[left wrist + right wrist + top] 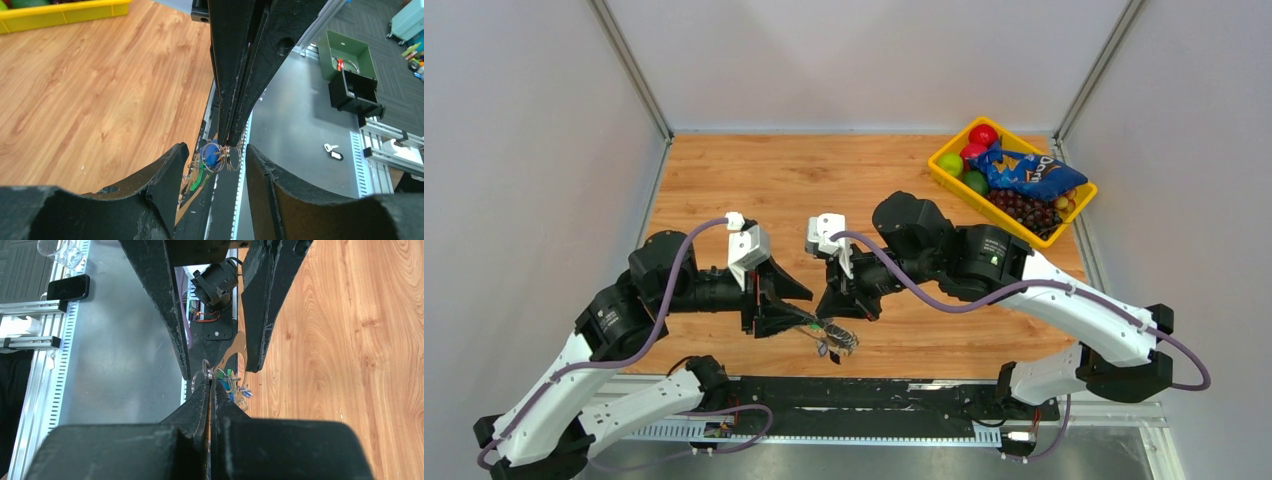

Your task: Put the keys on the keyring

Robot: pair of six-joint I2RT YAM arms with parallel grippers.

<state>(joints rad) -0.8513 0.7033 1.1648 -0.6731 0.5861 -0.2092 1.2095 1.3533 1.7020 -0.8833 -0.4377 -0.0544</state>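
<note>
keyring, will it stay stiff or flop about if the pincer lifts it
The keyring looks like thin rigid wire, likely stiff but slippery in the shut right pincer. The keys hang loose off it, so they will probably swing and twist.

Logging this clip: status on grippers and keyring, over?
Right gripper shut on keyring. Left gripper open, straddling it. Keys bunched at ring, threaded or not unclear. Yellow bin far off, nothing blocking.

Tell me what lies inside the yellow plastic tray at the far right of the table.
The tray holds a blue crisp bag on top, red round fruits, green round fruits and dark grapes. Whatever is under the bag is covered.
</note>
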